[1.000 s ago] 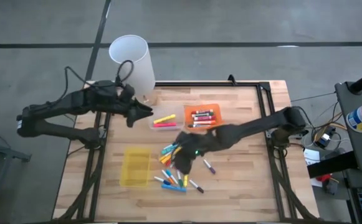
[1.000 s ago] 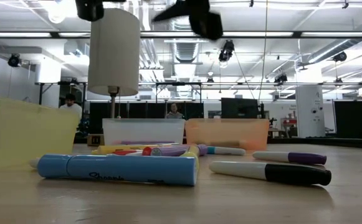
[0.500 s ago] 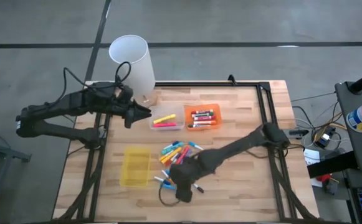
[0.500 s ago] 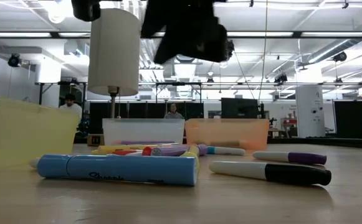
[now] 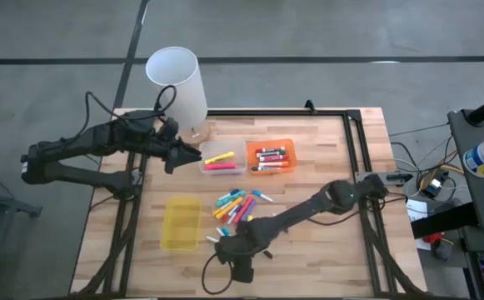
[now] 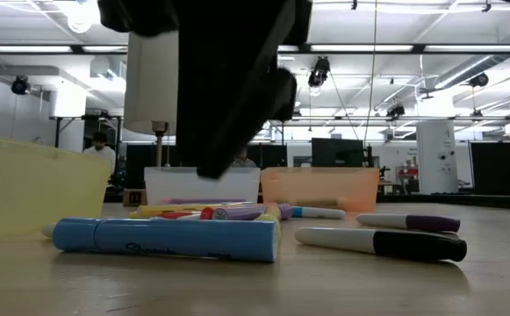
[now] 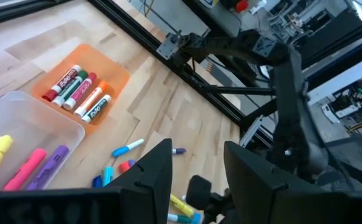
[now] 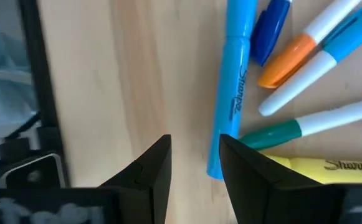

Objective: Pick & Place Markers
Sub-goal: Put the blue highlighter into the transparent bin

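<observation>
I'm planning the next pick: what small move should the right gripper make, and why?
Probably shift sideways over the light blue marker: the right gripper is open above bare table, and that marker lies beside one finger, not between them.

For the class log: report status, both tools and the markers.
Right tool open, empty, beside the light-blue marker at the pile's edge. Left tool open, waiting by the clear tray. Nothing blocking.

Light was even and bright over the table, with only soft, short shadows under the arms. In the low view, ceiling strip lights glared white, the near blue marker was soft, and a dark arm loomed blurred. Both wrist views showed their own fingers out of focus.
</observation>
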`<action>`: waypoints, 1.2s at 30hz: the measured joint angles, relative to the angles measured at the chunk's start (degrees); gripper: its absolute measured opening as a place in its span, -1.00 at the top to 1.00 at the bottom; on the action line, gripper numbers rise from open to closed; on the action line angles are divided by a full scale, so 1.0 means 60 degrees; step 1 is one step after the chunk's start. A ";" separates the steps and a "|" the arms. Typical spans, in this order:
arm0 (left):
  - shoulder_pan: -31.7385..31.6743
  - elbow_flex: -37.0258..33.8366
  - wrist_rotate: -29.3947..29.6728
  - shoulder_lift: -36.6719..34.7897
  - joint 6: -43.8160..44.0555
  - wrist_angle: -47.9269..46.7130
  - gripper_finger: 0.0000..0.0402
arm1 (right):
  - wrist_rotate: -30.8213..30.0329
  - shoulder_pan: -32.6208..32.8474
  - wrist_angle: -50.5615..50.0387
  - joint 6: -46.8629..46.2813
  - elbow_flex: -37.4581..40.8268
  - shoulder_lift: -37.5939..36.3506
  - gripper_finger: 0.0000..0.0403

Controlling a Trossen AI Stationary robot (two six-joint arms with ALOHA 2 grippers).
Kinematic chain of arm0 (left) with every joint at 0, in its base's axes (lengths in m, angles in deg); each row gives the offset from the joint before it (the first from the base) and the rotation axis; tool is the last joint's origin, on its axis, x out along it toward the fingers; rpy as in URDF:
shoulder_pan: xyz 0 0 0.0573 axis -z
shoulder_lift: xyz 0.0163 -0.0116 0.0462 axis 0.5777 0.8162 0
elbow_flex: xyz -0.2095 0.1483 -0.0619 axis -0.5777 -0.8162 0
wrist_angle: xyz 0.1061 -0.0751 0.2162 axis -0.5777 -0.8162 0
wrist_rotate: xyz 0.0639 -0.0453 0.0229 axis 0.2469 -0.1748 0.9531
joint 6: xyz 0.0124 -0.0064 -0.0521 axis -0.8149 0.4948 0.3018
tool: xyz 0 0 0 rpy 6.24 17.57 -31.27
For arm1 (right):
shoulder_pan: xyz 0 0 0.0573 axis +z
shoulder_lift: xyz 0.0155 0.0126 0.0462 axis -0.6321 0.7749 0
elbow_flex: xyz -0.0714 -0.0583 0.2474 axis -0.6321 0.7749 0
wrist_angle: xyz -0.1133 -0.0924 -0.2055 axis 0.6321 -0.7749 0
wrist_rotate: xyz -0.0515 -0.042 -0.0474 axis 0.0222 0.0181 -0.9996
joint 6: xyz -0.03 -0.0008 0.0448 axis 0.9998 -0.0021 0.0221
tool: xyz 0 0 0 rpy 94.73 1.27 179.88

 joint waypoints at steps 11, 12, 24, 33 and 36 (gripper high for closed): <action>0.0004 0.0004 -0.0096 -0.0211 0.0074 0.0011 0.31 | 0.0062 -0.0037 0.0033 0.0009 0.0295 0.0182 0.37; 0.0007 0.0004 -0.0096 -0.0239 0.0105 0.0011 0.31 | 0.0062 -0.0047 0.0074 0.0053 0.0295 0.0182 0.37; 0.0004 0.0006 -0.0098 -0.0269 0.0302 0.0011 0.31 | 0.0072 -0.0164 0.0433 0.0594 0.0624 0.0336 0.37; 0.0004 0.0011 -0.0100 -0.0258 0.0441 0.0065 0.31 | 0.0098 -0.0160 0.0530 0.0407 0.0943 0.0331 0.41; 0.0004 0.0011 -0.0100 -0.0258 0.0569 0.0143 0.31 | 0.0101 -0.0185 0.0485 0.0408 0.0952 0.0323 0.54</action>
